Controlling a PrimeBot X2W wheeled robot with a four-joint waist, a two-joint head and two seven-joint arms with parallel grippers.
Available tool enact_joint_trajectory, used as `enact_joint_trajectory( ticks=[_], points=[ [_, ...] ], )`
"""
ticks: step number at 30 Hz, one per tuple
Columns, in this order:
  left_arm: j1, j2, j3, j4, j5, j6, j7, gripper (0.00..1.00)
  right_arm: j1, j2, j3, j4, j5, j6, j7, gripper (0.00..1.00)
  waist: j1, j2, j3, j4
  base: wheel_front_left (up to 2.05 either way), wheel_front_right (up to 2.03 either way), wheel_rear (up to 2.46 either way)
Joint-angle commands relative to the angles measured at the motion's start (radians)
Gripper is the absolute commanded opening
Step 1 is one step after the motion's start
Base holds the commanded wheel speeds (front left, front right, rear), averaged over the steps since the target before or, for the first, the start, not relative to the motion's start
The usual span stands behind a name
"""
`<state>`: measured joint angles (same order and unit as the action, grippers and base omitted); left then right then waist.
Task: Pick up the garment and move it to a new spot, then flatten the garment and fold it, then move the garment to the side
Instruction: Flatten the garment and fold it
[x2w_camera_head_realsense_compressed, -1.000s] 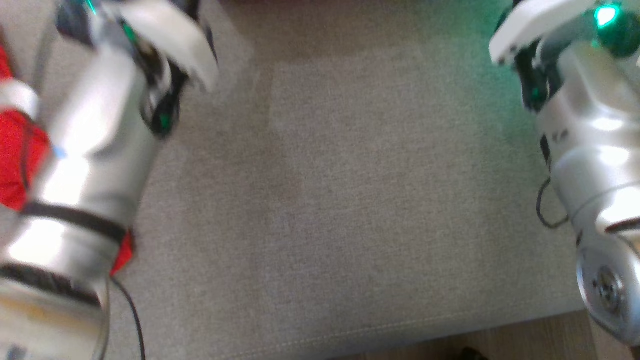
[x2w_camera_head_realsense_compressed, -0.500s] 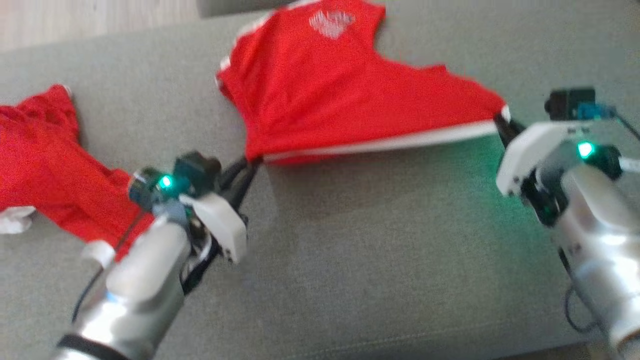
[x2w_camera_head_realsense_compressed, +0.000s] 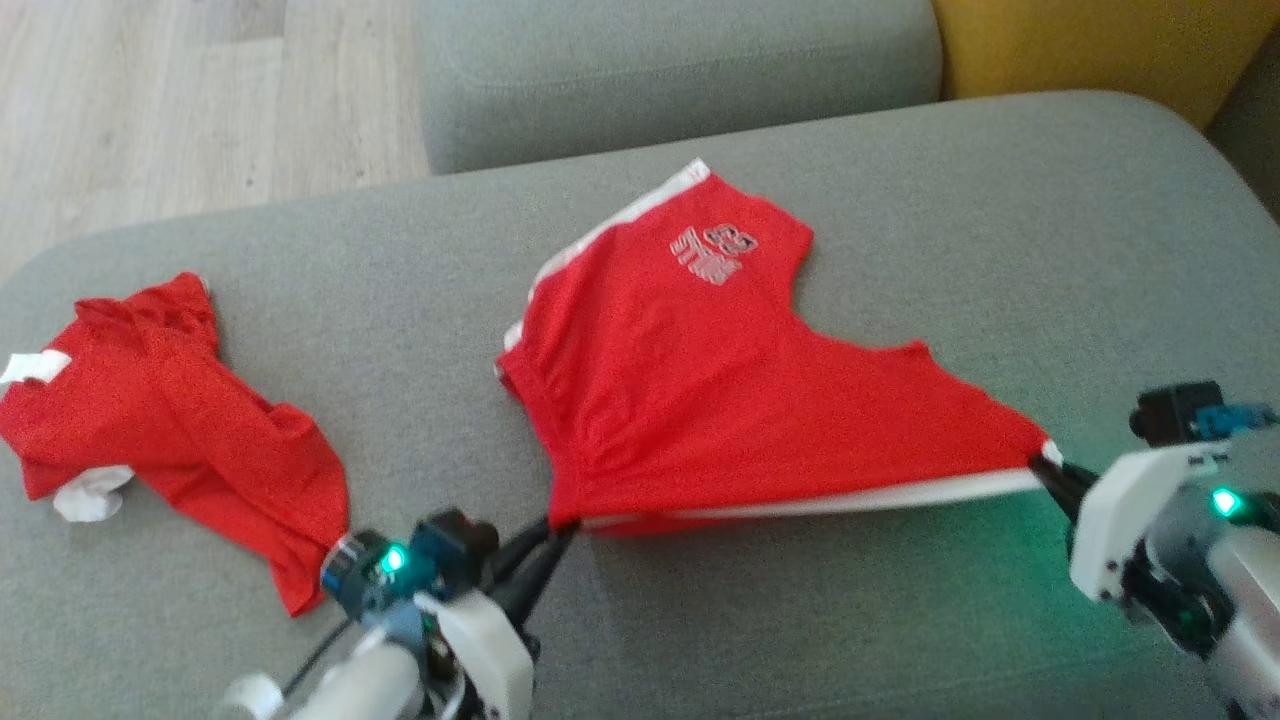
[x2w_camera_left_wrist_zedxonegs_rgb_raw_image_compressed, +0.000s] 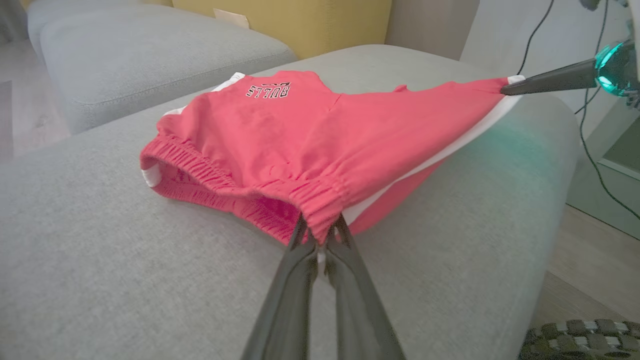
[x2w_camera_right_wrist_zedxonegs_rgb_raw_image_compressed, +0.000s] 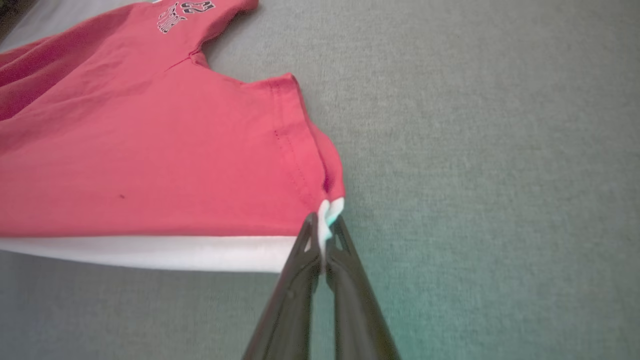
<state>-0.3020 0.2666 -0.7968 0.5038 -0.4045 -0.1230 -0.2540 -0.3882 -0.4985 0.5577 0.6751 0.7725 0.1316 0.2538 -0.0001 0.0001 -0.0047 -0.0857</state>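
Red basketball shorts (x2w_camera_head_realsense_compressed: 720, 400) midway across grey sofa cushion (x2w_camera_head_realsense_compressed: 900, 180), far side resting, near edge lifted and stretched taut. Left gripper (x2w_camera_head_realsense_compressed: 562, 527) clamped on elastic waistband corner; right gripper (x2w_camera_head_realsense_compressed: 1045, 470) pinched onto white-striped hem corner. Light, limp, thin knit; likely to sag and wrinkle if slackened. Best gripped at corners, through both layers, tension even.

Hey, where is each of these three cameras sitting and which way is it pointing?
Head view: on the head, looking down at the grey sofa seat; red shorts stretched between left gripper and right gripper.
Left wrist view: low over the seat, along its own fingers pinching the waistband; right gripper at top right.
Right wrist view: along its own fingers pinching the white-striped corner.
All three share the shorts.
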Motion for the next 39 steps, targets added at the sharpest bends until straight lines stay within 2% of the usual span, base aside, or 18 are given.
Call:
enact_joint_trajectory(
  ticks=[1, 6, 10, 15, 20, 28, 39],
  points=[
    [-0.018, 0.037, 0.038, -0.036, 0.006, 0.009, -0.008, 0.00, 0.008, -0.055, -0.006, -0.044, 0.013, -0.001, 0.008, 0.00, 0.0001, -0.0001, -0.015, -0.001, 0.00, 0.00, 0.00],
    [0.059, 0.048, 0.012, -0.107, 0.005, 0.015, -0.005, 0.00, 0.107, -0.134, -0.029, -0.175, 0.034, -0.001, 0.075, 0.00, 0.0001, -0.0001, -0.034, -0.004, 0.00, 0.00, 0.00],
    [0.084, 0.055, 0.003, -0.184, -0.001, 0.029, 0.017, 0.00, 0.175, -0.188, -0.108, -0.309, 0.045, -0.001, 0.130, 0.00, 0.0001, -0.0001, -0.031, 0.005, 0.00, 0.00, 0.00],
    [0.044, 0.051, 0.028, -0.222, -0.011, 0.049, 0.029, 0.00, 0.172, -0.197, -0.180, -0.400, -0.021, -0.001, 0.179, 0.00, 0.0001, -0.0001, -0.002, 0.028, 0.00, 0.00, 0.00],
    [-0.024, 0.034, 0.053, -0.236, -0.019, 0.057, 0.034, 0.00, 0.099, -0.164, -0.238, -0.453, -0.085, -0.001, 0.234, 0.00, 0.0001, -0.0001, 0.058, 0.063, 0.00, 0.00, 0.00],
    [-0.129, -0.007, 0.079, -0.205, -0.028, 0.056, 0.029, 0.00, -0.075, -0.120, -0.257, -0.441, -0.173, -0.001, 0.287, 0.00, 0.0001, -0.0001, 0.148, 0.127, 0.00, 0.00, 0.00],
    [-0.266, -0.082, 0.093, -0.112, -0.040, 0.038, 0.009, 0.00, -0.369, -0.086, -0.157, -0.271, -0.261, -0.001, 0.262, 0.00, 0.0001, -0.0001, 0.276, 0.222, 0.00, 0.00, 0.00]
  ],
)
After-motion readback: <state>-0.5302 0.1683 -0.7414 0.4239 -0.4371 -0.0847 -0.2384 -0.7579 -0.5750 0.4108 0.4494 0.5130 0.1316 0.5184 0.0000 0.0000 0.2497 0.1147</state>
